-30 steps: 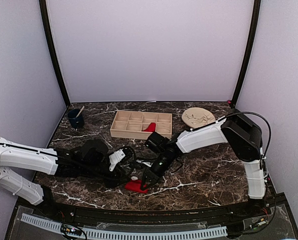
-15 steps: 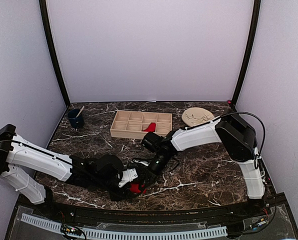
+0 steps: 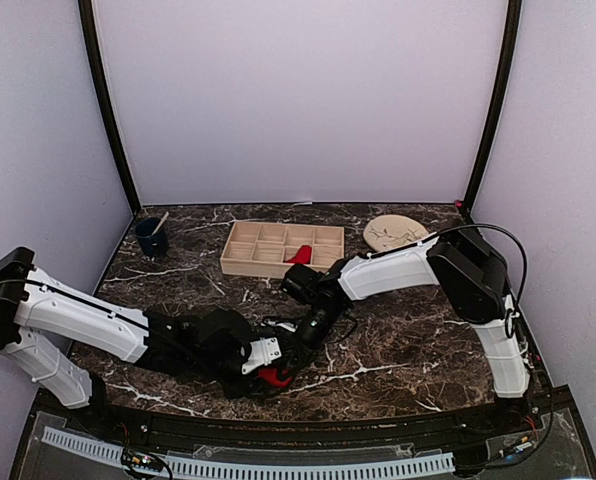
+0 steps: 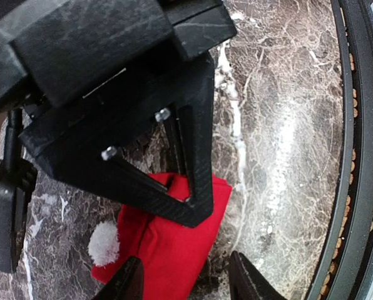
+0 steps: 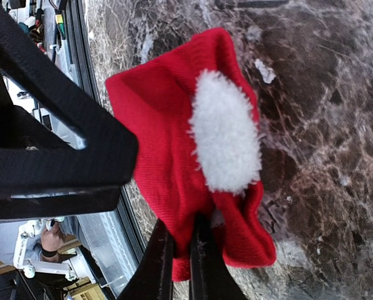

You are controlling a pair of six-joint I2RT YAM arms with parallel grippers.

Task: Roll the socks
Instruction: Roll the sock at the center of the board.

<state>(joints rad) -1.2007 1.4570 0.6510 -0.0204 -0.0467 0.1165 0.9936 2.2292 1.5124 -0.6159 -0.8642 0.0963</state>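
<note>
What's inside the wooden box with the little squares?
One red sock pokes up from a near compartment of the wooden tray. Its lower part hides behind the dividers, so I can't see all of it.

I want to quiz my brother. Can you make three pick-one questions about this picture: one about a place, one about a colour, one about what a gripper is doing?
1. Where is the cup? A far-left corner B near-right corner C middle
2. What colour is the fluffy patch on the front sock? A white B blue C green
3. The right gripper is: A wide open B shut on the front sock C out of view
Answers: A, it stands far left, seen from above; A, white fluff on red; B, its fingers pinch the sock's edge.
</note>
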